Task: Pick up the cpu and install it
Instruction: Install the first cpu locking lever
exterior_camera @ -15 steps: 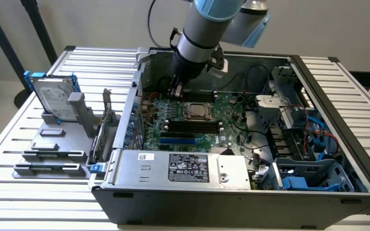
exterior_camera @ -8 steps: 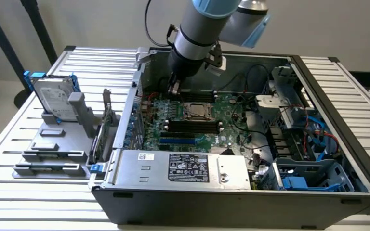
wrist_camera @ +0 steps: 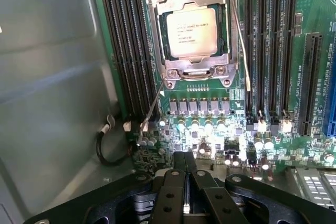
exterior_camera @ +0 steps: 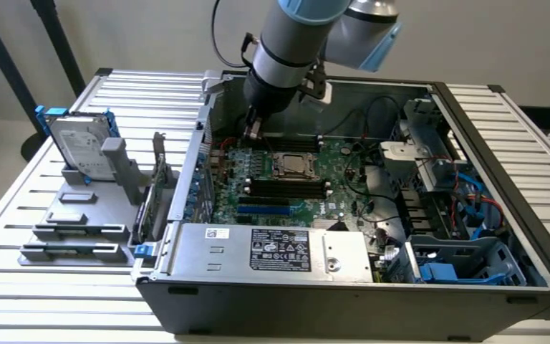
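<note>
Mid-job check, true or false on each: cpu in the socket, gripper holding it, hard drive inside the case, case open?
The cpu sits in the socket: true.
The gripper holds the cpu: false; it is shut on nothing, above the motherboard beside the socket.
The hard drive is inside the computer case: false; it stands on the grey stand outside it, at the exterior view's left.
The computer case lies open: true.

Cpu (wrist_camera: 190, 26) in socket frame (wrist_camera: 156, 30) between memory slots (wrist_camera: 123, 40) on motherboard (wrist_camera: 174, 96)
</note>
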Robot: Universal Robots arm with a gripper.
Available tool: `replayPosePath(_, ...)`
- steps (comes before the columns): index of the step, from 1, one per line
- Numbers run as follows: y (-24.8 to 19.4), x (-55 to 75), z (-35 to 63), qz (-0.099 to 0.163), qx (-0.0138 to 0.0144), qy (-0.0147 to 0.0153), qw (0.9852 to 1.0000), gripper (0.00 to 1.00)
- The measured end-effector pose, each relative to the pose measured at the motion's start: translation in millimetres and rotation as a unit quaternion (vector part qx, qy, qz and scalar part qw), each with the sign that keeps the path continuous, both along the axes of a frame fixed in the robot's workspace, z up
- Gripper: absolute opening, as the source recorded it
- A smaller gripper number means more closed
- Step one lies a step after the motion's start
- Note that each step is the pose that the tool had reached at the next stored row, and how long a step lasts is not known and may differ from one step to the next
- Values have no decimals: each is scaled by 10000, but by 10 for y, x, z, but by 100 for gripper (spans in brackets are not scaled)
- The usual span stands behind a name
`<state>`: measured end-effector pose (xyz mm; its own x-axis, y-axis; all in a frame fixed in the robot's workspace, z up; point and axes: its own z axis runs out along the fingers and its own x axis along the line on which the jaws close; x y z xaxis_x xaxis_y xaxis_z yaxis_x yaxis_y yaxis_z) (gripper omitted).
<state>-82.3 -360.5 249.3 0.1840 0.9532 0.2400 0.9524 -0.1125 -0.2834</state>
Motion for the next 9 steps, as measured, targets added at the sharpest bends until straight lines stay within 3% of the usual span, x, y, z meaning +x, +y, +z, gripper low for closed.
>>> replayPosePath(4,0,0,-2,-348,0,1,9994,11)
replayPosePath(9,0,0,-32,-763,2,2,9971,11)
